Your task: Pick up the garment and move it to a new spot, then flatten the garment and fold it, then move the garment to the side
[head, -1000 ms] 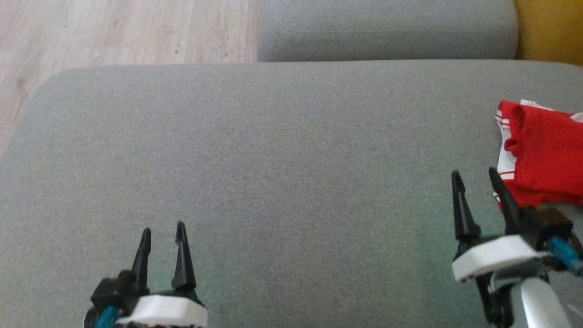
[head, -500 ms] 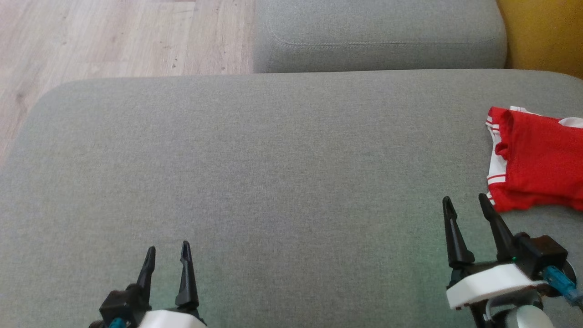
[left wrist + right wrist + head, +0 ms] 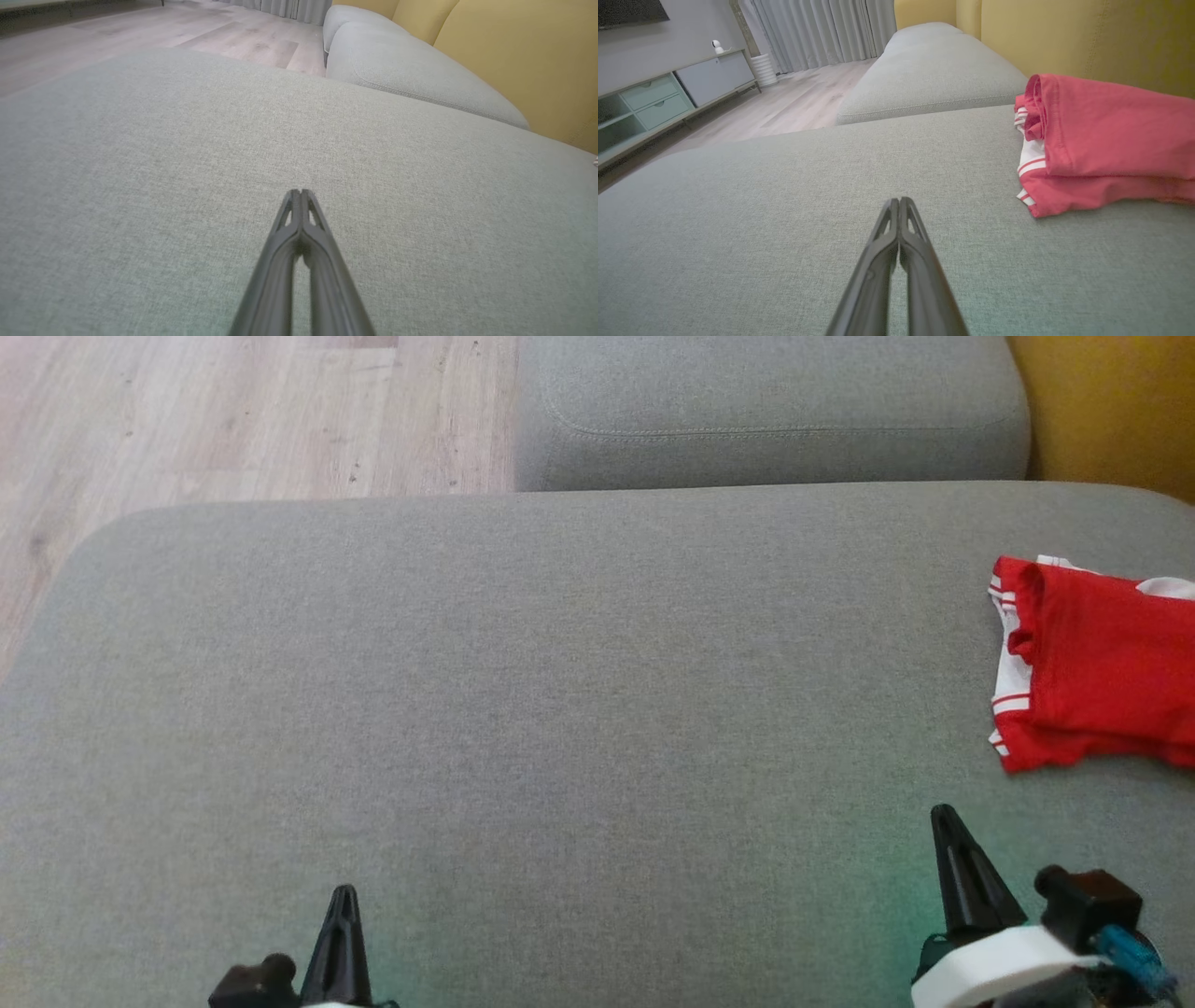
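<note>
A folded red garment [image 3: 1097,663] with white stripes lay at the right edge of a wide grey sofa cushion [image 3: 560,709]. The left gripper [image 3: 301,191] and right gripper [image 3: 899,199] were both clenched on nothing. The garment lay near the right gripper, not touching it.

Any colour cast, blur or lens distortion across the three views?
Head view: soft and grainy, green tint on the cushion by the right gripper, garment cropped at the edge. Left wrist view: wide-angle bend, sharp near the left gripper, floor soft. Right wrist view: garment washed pinker.
</note>
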